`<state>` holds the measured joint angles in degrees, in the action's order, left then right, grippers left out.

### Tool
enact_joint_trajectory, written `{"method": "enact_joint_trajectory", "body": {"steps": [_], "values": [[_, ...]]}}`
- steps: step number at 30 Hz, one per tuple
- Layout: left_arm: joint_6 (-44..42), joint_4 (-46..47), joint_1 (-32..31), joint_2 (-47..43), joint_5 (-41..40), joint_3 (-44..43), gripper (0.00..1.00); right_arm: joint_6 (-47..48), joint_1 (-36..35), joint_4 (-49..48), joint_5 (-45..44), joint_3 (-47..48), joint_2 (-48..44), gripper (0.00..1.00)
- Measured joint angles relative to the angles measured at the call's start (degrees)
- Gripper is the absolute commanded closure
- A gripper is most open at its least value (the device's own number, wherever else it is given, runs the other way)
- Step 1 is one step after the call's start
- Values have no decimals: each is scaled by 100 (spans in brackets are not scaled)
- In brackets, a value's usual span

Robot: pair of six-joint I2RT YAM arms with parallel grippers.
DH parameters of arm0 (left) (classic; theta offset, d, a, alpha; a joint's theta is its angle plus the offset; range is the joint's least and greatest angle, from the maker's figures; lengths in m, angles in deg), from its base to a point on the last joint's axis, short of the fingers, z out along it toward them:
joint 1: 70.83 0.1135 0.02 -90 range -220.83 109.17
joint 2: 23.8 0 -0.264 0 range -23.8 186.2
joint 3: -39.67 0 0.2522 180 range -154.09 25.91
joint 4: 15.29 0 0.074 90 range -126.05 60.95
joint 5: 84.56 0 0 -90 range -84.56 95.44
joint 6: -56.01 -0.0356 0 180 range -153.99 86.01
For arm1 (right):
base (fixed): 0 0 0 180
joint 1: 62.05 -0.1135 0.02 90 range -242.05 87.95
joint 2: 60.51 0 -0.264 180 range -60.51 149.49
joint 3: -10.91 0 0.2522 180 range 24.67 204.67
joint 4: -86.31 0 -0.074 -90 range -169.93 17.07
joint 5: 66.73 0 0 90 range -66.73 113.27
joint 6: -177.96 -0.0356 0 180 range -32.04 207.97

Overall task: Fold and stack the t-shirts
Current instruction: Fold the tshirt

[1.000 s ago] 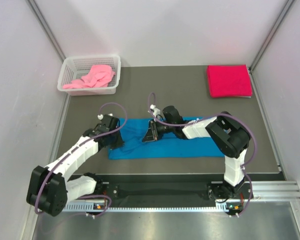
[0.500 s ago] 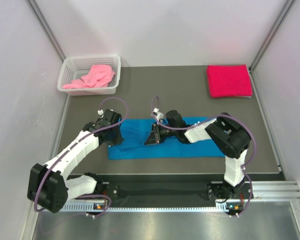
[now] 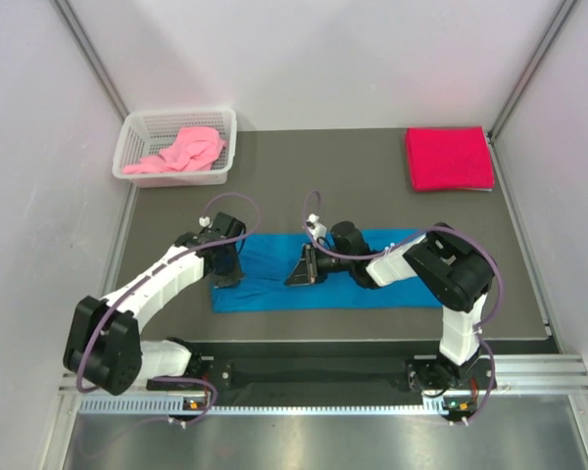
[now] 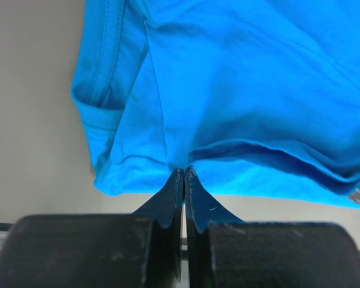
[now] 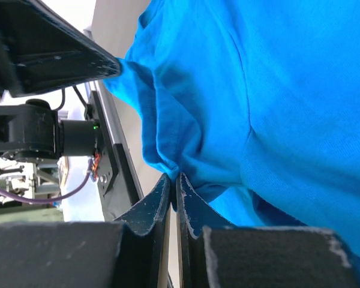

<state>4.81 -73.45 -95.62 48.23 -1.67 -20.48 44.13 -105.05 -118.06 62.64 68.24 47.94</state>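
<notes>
Found the blue shirt (image 3: 372,284) laid out as a long band on the counter (image 3: 304,176), running from the left fingers (image 4: 175,195) past the right fingers (image 5: 161,201) and on beyond them. Saw the left fingers pressed together on a small ridge of cloth at the shirt's end hem, with a sleeve fold just ahead of the tips. Saw the right fingers likewise squeezed tight, pinching a bunched fold nearer the middle of the band.

Judged the cloth thin, light and limp: sure to sag and crease away from any pinch, unlikely to slip much once nipped. Reckoned it best taken at hems or corners, through every layer, with both holds moved together to keep the fold line straight.

Noted the red shirt (image 3: 449,159) folded square, well beyond the right fingers at the far corner, and the pink shirt (image 3: 181,152) crumpled in the basket (image 3: 137,127), well beyond the left fingers.
</notes>
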Motion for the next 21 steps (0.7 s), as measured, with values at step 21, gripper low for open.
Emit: {"method": "enact_joint_trajectory", "body": {"steps": [21], "values": [[-286,372,-7,1427,-684,-835,97,79,-2,667,-719,122,-15,98]]}}
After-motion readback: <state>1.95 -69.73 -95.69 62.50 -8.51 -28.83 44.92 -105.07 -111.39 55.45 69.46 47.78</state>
